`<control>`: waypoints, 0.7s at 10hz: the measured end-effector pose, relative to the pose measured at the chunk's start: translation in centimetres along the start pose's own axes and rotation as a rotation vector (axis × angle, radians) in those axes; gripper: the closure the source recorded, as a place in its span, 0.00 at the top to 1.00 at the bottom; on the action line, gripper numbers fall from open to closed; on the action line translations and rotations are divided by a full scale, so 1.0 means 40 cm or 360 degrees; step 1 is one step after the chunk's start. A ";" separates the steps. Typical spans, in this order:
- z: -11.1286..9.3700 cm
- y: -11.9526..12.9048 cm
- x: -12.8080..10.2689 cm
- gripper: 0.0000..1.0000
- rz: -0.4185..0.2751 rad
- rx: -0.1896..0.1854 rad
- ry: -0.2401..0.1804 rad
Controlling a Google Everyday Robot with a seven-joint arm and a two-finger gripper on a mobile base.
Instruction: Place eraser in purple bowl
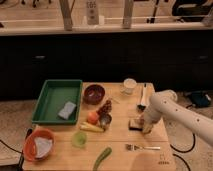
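The eraser (134,123), a small dark block with tan sides, lies on the wooden table right of centre. My gripper (145,126) is at the end of the white arm (167,106), down at the eraser's right edge; the arm hides where they meet. The purple bowl (94,93), dark maroon with a reddish inside, stands at the table's back left, well left of the gripper.
A green tray (50,95) holding a pale sponge (66,110) and an orange bowl (39,145) stand to the left. A metal cup (105,120), orange fruit (93,117), grapes (104,107), green cup (79,139) and fork (142,147) lie around the eraser. A white cup (129,85) stands at the back.
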State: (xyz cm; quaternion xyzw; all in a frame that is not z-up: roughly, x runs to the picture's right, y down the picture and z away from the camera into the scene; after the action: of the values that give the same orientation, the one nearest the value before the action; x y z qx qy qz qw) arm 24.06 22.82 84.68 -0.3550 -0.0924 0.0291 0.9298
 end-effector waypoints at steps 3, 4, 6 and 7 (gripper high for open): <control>-0.006 0.004 0.001 0.02 -0.0007 -0.0013 0.0008; -0.007 0.005 0.001 0.00 -0.0006 -0.0014 0.0007; -0.023 -0.003 0.003 0.00 -0.0009 -0.0007 -0.0035; -0.033 -0.005 0.002 0.00 -0.0011 0.0002 -0.0045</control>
State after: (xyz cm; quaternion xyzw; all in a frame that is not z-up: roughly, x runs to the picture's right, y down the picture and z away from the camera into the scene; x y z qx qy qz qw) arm 24.40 21.80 83.85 -0.3537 -0.1068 0.0308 0.9287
